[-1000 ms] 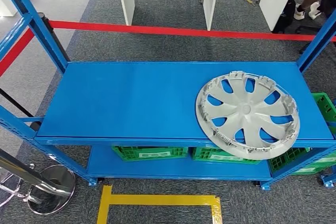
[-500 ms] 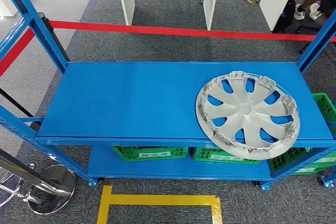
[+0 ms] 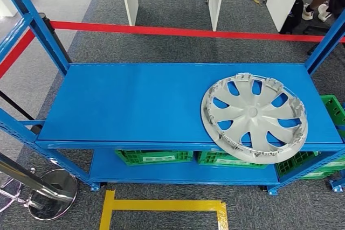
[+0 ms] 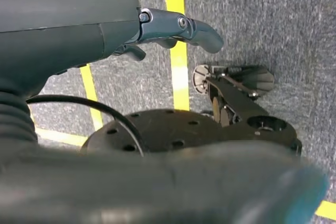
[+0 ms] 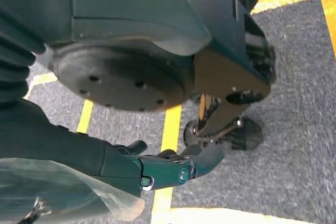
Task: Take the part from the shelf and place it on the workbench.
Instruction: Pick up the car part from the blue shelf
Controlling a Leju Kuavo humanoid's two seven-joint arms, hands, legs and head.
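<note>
Head view, near to far: yellow floor tape [image 3: 163,206], then the blue shelf [image 3: 122,106]. The part [image 3: 254,118], a silver wheel cover, lies flat at the shelf's right end, overhanging its front edge. Left hand [image 4: 174,30] and right hand [image 5: 166,169] hang above the carpet, well apart from the part, fingers loosely extended, holding nothing.

green crates [image 3: 154,157], red barrier tape [image 3: 179,32]

Both arms hang down beside the robot's body, their wrist cameras looking at the floor. The left hand [image 4: 158,30] holds nothing; its dark fingers [image 4: 198,31] reach out nearly straight and slightly apart. The right hand [image 5: 158,169] appears the same, empty with fingers [image 5: 198,163] extended, though blur hides the rest.
</note>
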